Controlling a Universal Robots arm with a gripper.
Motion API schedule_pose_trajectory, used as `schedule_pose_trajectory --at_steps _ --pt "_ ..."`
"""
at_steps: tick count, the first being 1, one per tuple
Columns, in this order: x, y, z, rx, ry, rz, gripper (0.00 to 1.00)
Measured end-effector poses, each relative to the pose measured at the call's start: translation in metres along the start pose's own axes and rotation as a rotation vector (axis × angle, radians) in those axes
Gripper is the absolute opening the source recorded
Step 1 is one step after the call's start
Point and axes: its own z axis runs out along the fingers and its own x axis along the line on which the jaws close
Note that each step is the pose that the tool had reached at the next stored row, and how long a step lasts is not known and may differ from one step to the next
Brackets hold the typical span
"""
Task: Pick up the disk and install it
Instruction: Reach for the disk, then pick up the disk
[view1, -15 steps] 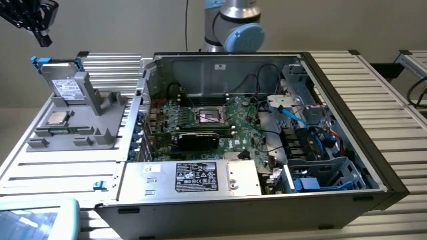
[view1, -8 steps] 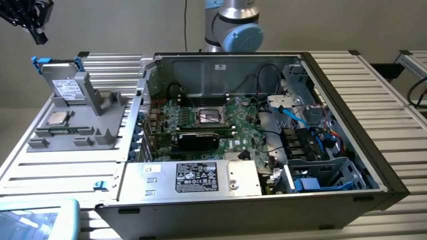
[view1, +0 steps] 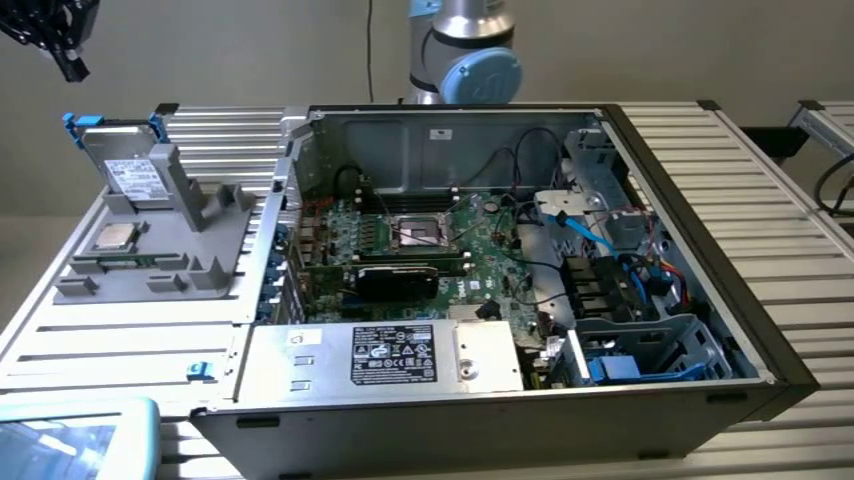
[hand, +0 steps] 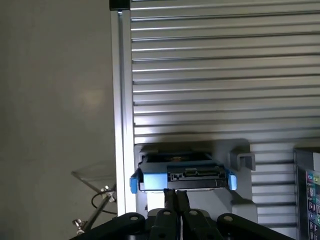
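Lying open on a ribbed aluminium table (view1: 747, 160) is a black desktop computer case (view1: 467, 425). At ten o'clock from it in the exterior view, a grey plastic holder (view1: 200, 215) props the blue-framed grey metal disk (view1: 134, 172) upright. The black gripper (hand: 175, 196) hangs at the disk's eleven o'clock, fingers together, empty.

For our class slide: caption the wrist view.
Shut gripper facing the blue-framed disk standing in its grey holder.
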Motion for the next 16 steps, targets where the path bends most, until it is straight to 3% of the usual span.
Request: schedule_pose_trajectory --at_steps 16 --pt "0.0027 0.0009 0.0 0.0 0.0 -0.001 0.11"
